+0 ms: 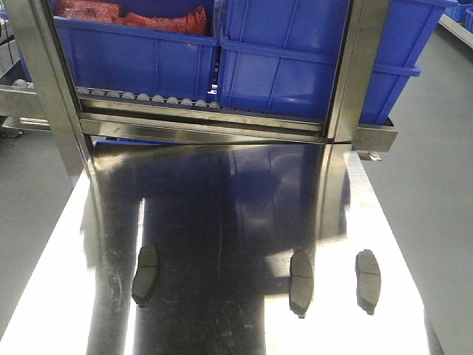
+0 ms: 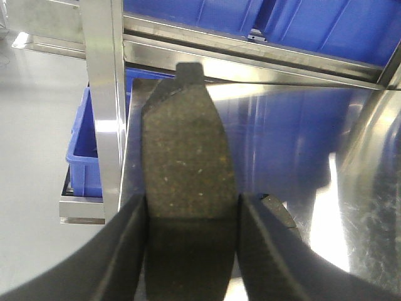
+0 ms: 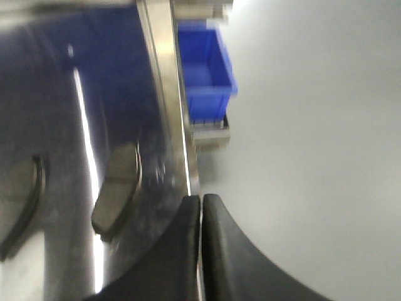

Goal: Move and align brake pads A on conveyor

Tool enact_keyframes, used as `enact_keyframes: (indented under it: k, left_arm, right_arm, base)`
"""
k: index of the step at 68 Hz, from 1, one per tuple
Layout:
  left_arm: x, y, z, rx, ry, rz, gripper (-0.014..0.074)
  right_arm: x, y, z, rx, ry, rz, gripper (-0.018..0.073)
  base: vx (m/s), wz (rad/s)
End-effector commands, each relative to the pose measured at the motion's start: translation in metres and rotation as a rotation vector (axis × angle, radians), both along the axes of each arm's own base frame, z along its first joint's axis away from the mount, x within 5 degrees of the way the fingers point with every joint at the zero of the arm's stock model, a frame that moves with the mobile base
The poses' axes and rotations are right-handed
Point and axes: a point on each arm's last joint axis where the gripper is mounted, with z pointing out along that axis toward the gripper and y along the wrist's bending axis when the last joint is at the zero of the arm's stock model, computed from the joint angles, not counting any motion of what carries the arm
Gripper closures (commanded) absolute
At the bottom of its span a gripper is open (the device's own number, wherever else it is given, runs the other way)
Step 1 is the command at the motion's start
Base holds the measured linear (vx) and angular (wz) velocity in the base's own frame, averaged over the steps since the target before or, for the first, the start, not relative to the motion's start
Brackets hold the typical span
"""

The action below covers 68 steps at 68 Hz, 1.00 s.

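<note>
Three dark grey brake pads lie on the shiny steel tabletop point(image 1: 236, 192) in the front view: one at the left point(image 1: 145, 274), one at centre right point(image 1: 301, 282), one further right point(image 1: 368, 279). No gripper shows in that view. In the left wrist view my left gripper point(image 2: 191, 207) is shut on a fourth brake pad point(image 2: 188, 144), held above the table, with another pad point(image 2: 279, 210) lying beside its right finger. My right gripper point(image 3: 201, 197) is shut with nothing in it, over the table's right edge near a pad point(image 3: 117, 188). The conveyor is behind the table.
Blue plastic bins point(image 1: 295, 66) sit on a steel rack with a roller track point(image 1: 148, 97) behind the table. Steel posts point(image 1: 44, 81) stand at the table's back corners. A lower blue bin point(image 2: 81, 157) hangs off the left side, another point(image 3: 207, 69) off the right. Grey floor surrounds the table.
</note>
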Motion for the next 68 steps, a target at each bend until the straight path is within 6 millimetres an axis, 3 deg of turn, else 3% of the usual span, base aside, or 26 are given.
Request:
enact_keyframes:
  k: [1,22,29,49,68]
  left_arm:
    - [0.003,-0.001,0.018,-0.030,-0.123,0.003,0.0602]
    - [0.003,-0.001,0.018,-0.030,-0.123,0.003,0.0602]
    - [0.003,-0.001,0.018,-0.030,-0.123,0.003,0.0602]
    - [0.003,-0.001,0.018,-0.030,-0.123,0.003,0.0602]
    - [0.003,-0.001,0.018,-0.030,-0.123,0.003,0.0602]
  right_arm:
    - [0.012,-0.001,0.006,-0.003,-0.003,0.001,0.0571]
    - [0.013,-0.002,-0.002,-0.006,0.095,-0.001,0.0542]
    - [0.012,-0.001,-0.002,0.002,0.098,0.001,0.0472]
    - [0.011,0.003,-0.004,0.026,0.125,0.039,0.0146]
    - [0.018,0.013,-0.006,0.073,0.124,0.144,0.0106]
  base:
    - [0.00,0.00]
    - [0.00,0.00]
    - [0.00,0.00]
    - [0.00,0.00]
    - [0.00,0.00]
